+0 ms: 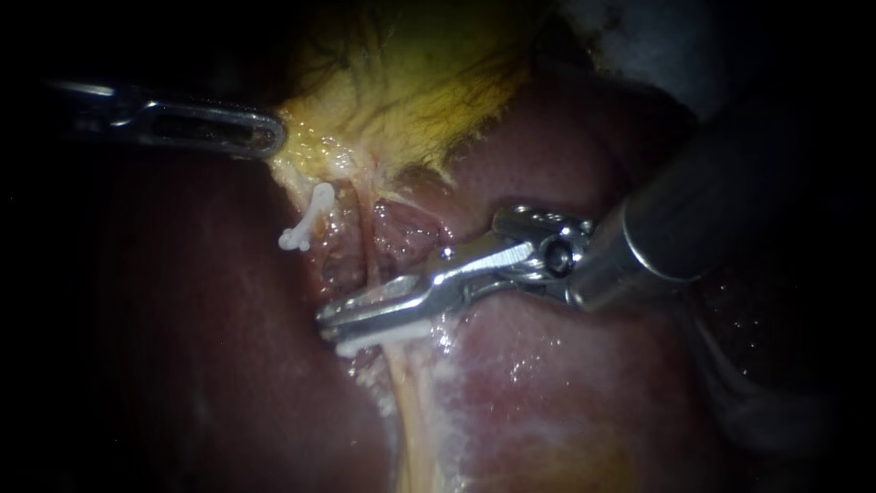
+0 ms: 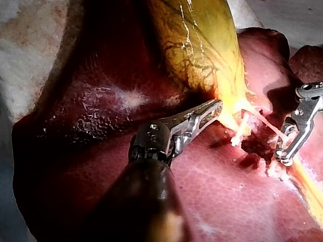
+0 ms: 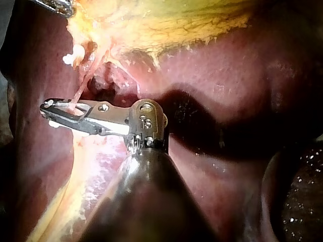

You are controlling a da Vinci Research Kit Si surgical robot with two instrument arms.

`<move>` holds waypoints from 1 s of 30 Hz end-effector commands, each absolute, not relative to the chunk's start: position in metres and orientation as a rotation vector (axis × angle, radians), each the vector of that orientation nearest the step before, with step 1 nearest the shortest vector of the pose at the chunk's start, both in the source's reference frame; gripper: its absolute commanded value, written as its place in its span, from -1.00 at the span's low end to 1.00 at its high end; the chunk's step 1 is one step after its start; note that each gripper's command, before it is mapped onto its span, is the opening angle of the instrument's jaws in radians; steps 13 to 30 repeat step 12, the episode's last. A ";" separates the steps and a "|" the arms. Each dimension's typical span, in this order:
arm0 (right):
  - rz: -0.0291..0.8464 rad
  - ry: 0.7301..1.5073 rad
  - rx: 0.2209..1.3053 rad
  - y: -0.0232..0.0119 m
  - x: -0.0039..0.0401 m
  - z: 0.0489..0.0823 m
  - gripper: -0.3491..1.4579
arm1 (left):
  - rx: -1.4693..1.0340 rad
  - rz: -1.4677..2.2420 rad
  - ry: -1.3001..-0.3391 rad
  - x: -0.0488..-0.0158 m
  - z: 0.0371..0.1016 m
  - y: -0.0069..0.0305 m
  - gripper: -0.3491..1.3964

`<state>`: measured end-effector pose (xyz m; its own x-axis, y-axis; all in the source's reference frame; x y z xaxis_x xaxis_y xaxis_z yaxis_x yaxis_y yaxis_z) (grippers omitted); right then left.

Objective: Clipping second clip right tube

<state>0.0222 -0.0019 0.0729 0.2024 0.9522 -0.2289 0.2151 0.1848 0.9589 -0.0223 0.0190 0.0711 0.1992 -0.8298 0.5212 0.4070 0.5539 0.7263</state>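
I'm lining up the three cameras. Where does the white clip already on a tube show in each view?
Endoscope view: white clip left of centre, just below the left instrument.
Left wrist view: white clip just ahead of the left instrument.
Right wrist view: white clip beyond the right instrument, toward the gallbladder.
Shared landmark: the yellow gallbladder, close to the clip in all three.

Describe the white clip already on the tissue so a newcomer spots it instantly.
Find the yellow gallbladder. Below its lower edge, near the left instrument, a white clip sits free of both instruments. The second clip lies lower, held in the jaws of the right instrument.
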 end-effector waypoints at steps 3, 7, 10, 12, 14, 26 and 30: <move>0.776 1.263 1.293 -0.0021 0.0221 0.0729 -1.00 | 0.487 -0.914 -1.044 -0.0223 0.0711 0.0190 -1.00; 0.775 1.263 1.292 -0.0020 0.0221 0.0732 -1.00 | 0.487 -0.914 -1.044 -0.0223 0.0711 0.0190 -1.00; 0.776 1.263 1.291 -0.0019 0.0220 0.0733 -1.00 | 0.487 -0.914 -1.043 -0.0223 0.0711 0.0190 -1.00; 0.776 1.262 1.291 -0.0019 0.0220 0.0734 -1.00 | 0.487 -0.914 -1.044 -0.0223 0.0711 0.0190 -1.00; 0.776 1.262 1.291 -0.0019 0.0220 0.0734 -1.00 | 0.487 -0.914 -1.044 -0.0223 0.0711 0.0190 -1.00; 0.776 1.262 1.291 -0.0019 0.0220 0.0734 -1.00 | 0.487 -0.914 -1.044 -0.0223 0.0711 0.0190 -1.00; 0.776 1.262 1.291 -0.0019 0.0220 0.0734 -1.00 | 0.487 -0.914 -1.044 -0.0223 0.0711 0.0190 -1.00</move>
